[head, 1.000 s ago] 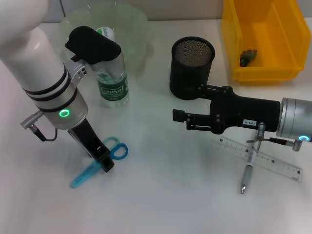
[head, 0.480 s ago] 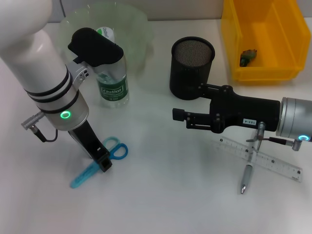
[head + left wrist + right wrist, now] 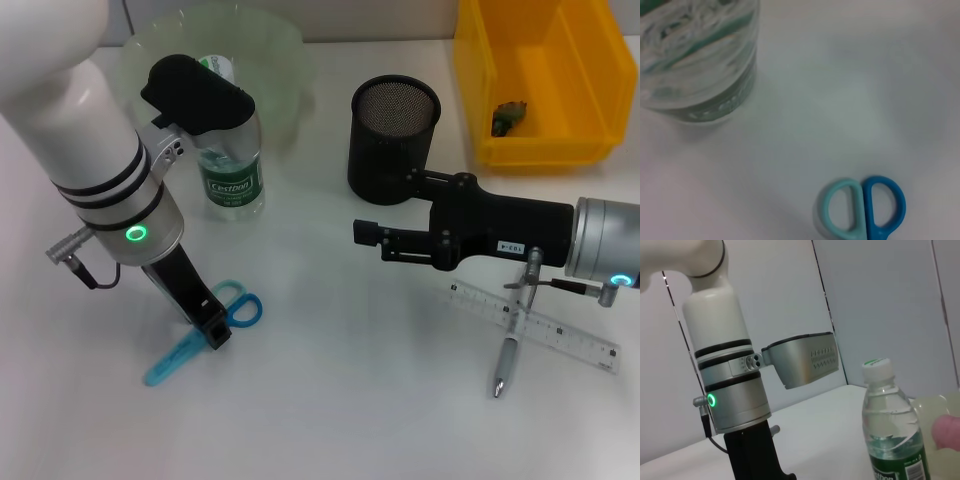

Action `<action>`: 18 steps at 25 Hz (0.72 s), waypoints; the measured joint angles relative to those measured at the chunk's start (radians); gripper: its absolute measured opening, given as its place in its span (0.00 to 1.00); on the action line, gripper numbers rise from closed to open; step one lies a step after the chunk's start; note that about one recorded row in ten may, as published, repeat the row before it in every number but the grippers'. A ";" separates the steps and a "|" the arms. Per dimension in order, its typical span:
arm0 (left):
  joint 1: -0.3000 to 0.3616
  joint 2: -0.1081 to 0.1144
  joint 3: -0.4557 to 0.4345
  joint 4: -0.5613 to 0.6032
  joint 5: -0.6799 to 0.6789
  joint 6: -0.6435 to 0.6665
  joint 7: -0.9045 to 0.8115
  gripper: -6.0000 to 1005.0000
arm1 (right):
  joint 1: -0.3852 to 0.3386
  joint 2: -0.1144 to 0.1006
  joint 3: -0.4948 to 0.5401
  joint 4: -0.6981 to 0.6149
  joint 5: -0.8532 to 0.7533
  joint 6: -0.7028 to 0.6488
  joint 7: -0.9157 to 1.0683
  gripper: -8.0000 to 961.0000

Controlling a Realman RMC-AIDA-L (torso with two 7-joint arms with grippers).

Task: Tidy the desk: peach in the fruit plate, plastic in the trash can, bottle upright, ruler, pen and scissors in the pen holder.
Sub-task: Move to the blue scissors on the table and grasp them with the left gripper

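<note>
- Nearest: pen (image 3: 505, 362) lying across the ruler (image 3: 535, 323), both on the worktop (image 3: 340, 400) behind and beside the right pincer (image 3: 366, 235), under its wrist; neither picked up yet.
- Next: left pincer (image 3: 212, 333) down on the scissors (image 3: 172, 363), at about the pivot, pale blade sticking out on the near side, blue and teal handle loops just on the far side. Wide or narrow: cannot tell from here. In the left wrist view, only the loops (image 3: 862, 210) and the bottle on the worktop.
- Just changed: over the last second, left arm stayed still, pincer closed a little at the scissors; scissors themselves unmoved. Judged as a final settling for the grasp, not a lift, so scissors to pen holder looks like the step in hand.
- Right pincer hanging above open worktop, well apart from the left one, barely shifted since a second ago; carrying nothing visible, open. Probably waiting its turn.
- Farther: bottle (image 3: 232, 170) already upright, beyond the left pincer, close by the left forearm.
- Pen holder (image 3: 394, 140) just beyond the right pincer, still without tools.
- Farthest: fruit plate (image 3: 285, 45) behind the bottle, with something pink, likely the peach (image 3: 947, 432), inside it in the right wrist view; yellow trash can (image 3: 590, 150) far past the right arm, a small crumpled scrap (image 3: 510, 115) in it, likely the plastic.
</note>
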 joint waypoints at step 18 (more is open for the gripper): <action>-0.011 0.000 0.001 -0.013 0.010 -0.002 0.014 0.31 | 0.003 0.001 0.000 0.000 0.000 0.005 0.002 0.79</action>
